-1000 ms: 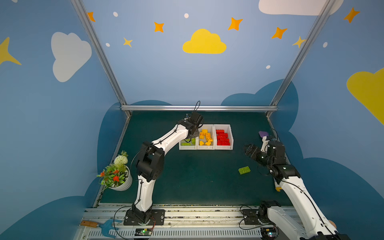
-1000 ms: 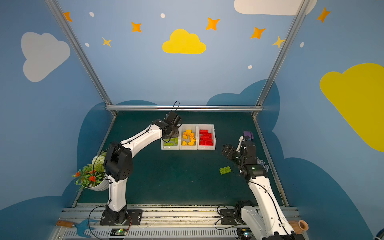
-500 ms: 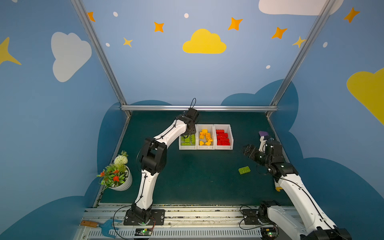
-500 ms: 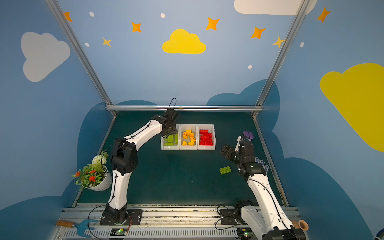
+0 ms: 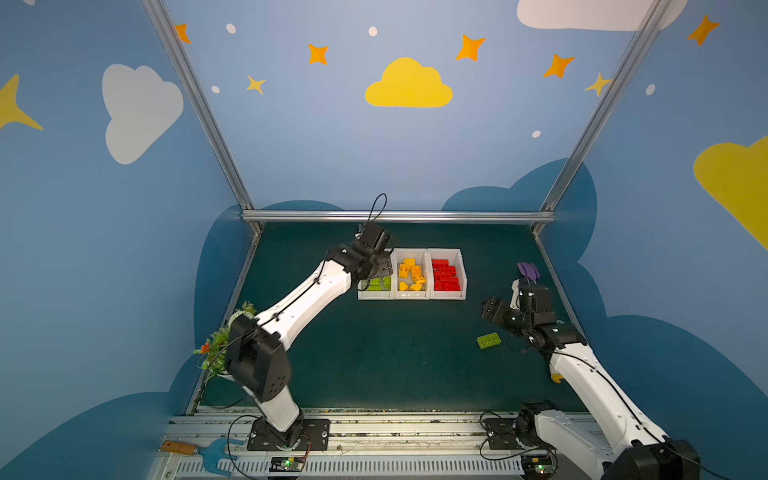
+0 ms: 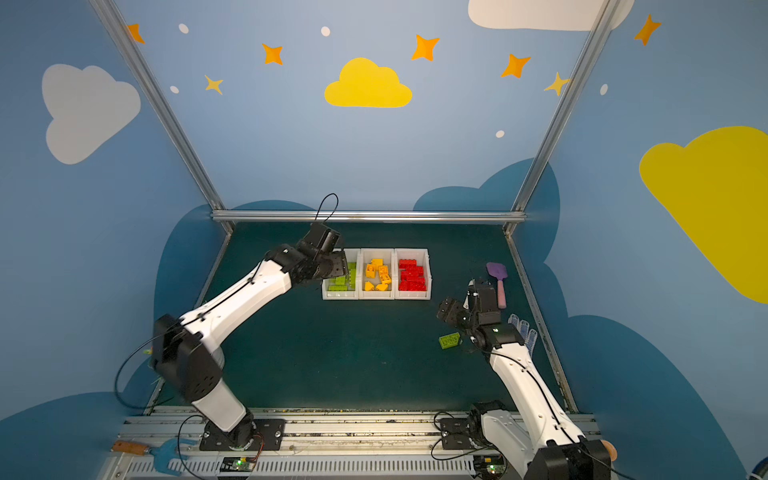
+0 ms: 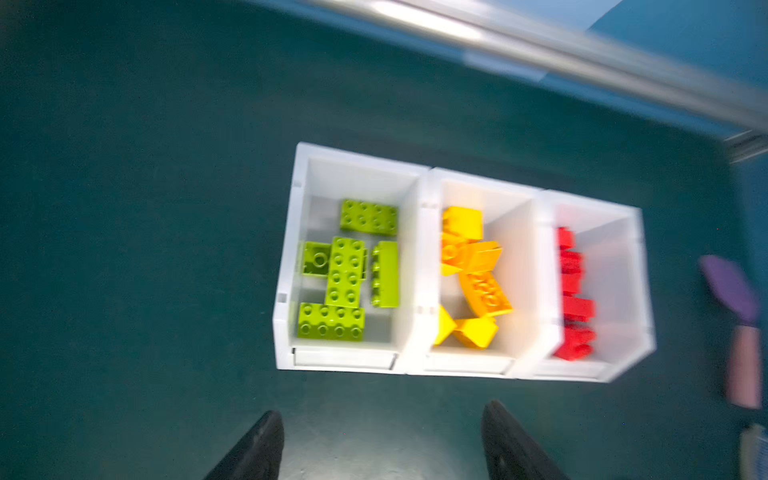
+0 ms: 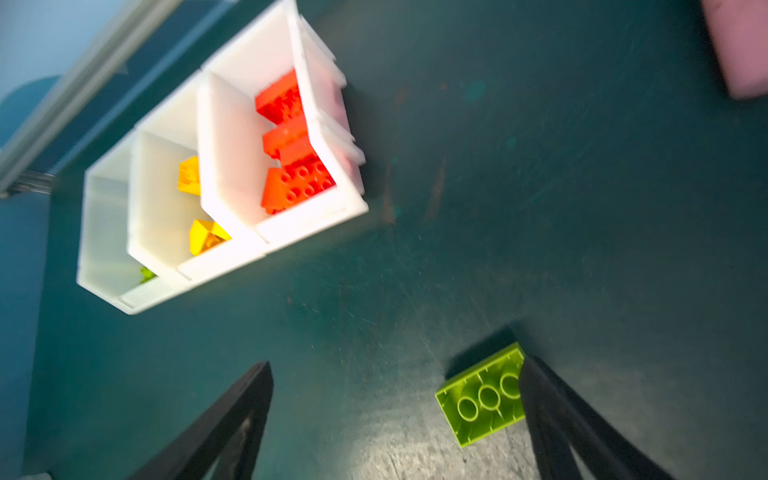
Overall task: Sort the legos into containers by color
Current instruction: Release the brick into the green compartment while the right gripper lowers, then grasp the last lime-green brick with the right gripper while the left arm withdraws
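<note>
Three white bins point(image 5: 410, 294) stand side by side in a row on the dark counter point(image 5: 374, 365). The green bin point(image 7: 357, 178) holds five green bricks point(image 7: 345, 270). The yellow bin point(image 7: 486, 195) in the middle holds a heap of yellow bricks point(image 7: 478, 270). The red bin point(image 7: 598, 232) holds red bricks point(image 7: 575, 299).

The left gripper point(image 5: 380, 272) hangs over the green bin at that end of the row, hiding the bin's back part in both top views. In the left wrist view its fingers point(image 7: 257, 449) are spread apart and released, with only bare counter between them and no brick in their grasp.

One loose brick point(image 5: 488, 340), green, lies on the counter outside the bins. It is well apart from them, out past the red bin's end of the row and on the bins' front side. Its hollow underside faces up.

The right gripper point(image 5: 490, 307) hovers between the red bin and that brick, nearer the brick. Its fingers point(image 8: 552, 415) stand wide and released, holding nothing. In the right wrist view one finger covers an end of the brick. Whether it touches the brick cannot be told.

A purple spatula point(image 6: 498, 282) lies well apart from the bins, beyond the red bin.
</note>
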Robot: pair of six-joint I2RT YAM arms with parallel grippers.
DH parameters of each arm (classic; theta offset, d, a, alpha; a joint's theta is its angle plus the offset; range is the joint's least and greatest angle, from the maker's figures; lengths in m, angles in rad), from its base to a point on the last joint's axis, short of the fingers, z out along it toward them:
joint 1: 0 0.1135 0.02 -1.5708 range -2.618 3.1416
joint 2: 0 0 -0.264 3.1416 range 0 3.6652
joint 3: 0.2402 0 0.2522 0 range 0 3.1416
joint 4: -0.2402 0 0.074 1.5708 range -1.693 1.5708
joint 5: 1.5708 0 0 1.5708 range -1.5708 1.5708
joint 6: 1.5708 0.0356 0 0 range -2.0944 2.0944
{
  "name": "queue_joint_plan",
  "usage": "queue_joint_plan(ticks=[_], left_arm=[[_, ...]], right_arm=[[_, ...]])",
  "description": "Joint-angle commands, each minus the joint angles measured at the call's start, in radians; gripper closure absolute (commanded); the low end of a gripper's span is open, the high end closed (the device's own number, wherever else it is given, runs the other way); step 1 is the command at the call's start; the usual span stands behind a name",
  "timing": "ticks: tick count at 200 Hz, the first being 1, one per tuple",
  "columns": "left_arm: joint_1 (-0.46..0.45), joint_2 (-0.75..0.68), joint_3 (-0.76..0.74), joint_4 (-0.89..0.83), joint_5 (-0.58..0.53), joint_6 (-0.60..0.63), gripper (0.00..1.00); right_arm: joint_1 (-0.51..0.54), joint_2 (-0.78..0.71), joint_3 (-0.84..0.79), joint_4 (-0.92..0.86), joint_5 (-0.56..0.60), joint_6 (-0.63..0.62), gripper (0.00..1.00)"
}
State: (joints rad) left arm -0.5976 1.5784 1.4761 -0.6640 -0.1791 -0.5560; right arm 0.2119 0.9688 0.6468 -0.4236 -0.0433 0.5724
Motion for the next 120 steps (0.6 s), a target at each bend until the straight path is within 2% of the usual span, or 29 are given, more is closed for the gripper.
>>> queue_joint_plan(ticks=[1, 70, 120], left_arm=[[-0.017, -0.107, -0.132, 0.061, 0.024, -0.04, 0.25], [-0.073, -0.511, -0.425, 0.001, 0.006, -0.024, 0.22], [-0.071, -0.771, -0.54, -0.055, -0.034, 0.012, 0.19]], right_arm=[[0.039, 0.008, -0.035, -0.033, 0.036, 0.032, 0.1], [0.113, 0.007, -0.104, -0.149, 0.154, 0.173, 0.09], [0.129, 0.022, -0.11, -0.196, 0.183, 0.24, 0.08]])
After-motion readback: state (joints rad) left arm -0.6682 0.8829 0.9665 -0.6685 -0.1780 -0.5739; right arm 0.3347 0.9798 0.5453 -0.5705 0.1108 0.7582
